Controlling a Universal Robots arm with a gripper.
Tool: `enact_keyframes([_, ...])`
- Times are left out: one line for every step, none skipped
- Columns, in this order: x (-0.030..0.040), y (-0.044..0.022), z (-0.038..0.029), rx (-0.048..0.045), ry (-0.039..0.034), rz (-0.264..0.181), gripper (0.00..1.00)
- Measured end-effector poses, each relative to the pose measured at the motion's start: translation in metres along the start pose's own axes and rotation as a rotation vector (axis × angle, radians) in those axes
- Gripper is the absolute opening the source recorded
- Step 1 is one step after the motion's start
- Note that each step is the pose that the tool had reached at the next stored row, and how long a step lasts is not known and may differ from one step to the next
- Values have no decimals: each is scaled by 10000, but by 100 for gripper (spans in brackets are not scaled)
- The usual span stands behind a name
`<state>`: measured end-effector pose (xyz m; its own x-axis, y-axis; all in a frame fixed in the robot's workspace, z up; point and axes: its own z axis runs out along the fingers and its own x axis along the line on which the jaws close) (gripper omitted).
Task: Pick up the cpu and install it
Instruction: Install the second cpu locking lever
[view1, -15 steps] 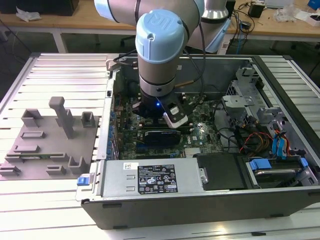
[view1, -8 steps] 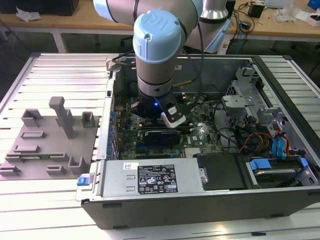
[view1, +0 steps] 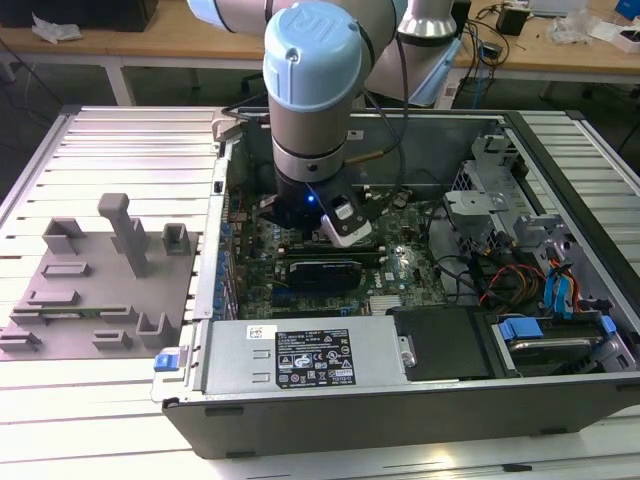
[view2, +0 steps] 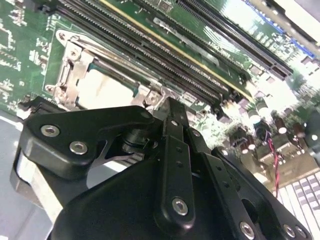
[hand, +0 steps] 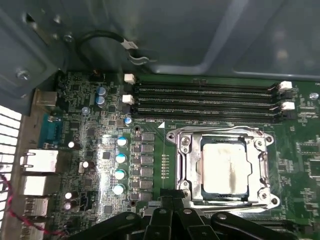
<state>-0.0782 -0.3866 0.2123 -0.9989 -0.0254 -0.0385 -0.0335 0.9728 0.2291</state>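
Observation:
The cpu (hand: 223, 168), a silvery square chip, lies flat inside the metal-framed socket (hand: 186, 170) on the green motherboard; it also shows in the second wrist view as the cpu (view2: 102, 90). My black gripper (hand: 170, 196) hangs just above the board at the socket's edge, beside the cpu and not on it. It is shut, its tips (view2: 170, 106) meeting with nothing between them. In the exterior view the arm's wrist (view1: 310, 150) reaches down into the open computer case, over the board's middle.
Black memory slots (hand: 210, 100) run along the far side of the socket. Capacitors (hand: 121, 165) and rear ports (hand: 37, 165) stand beside it. The power supply (view1: 310, 360) and drive bays (view1: 540, 330) line the case's front. A grey fixture plate (view1: 100, 290) lies on the exterior view's left.

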Motion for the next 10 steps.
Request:
enact_keyframes([0,10,-30,43,1,1,11])
enact_keyframes([-2,17,-48,89,2,0,11])
enact_keyframes([-3,24,-63,194,4,1,11])
enact_keyframes([-3,26,-66,303,6,9,11])
enact_keyframes([-5,26,-66,503,3,46,11])
enact_keyframes([-7,26,-66,584,-1,72,11])
enact_keyframes([-15,26,-66,728,-12,147,11])
enact_keyframes([-28,28,-64,789,-22,205,11])
enact_keyframes([-40,32,-63,815,-30,241,11])
enact_keyframes([-59,38,-60,836,-36,278,11])
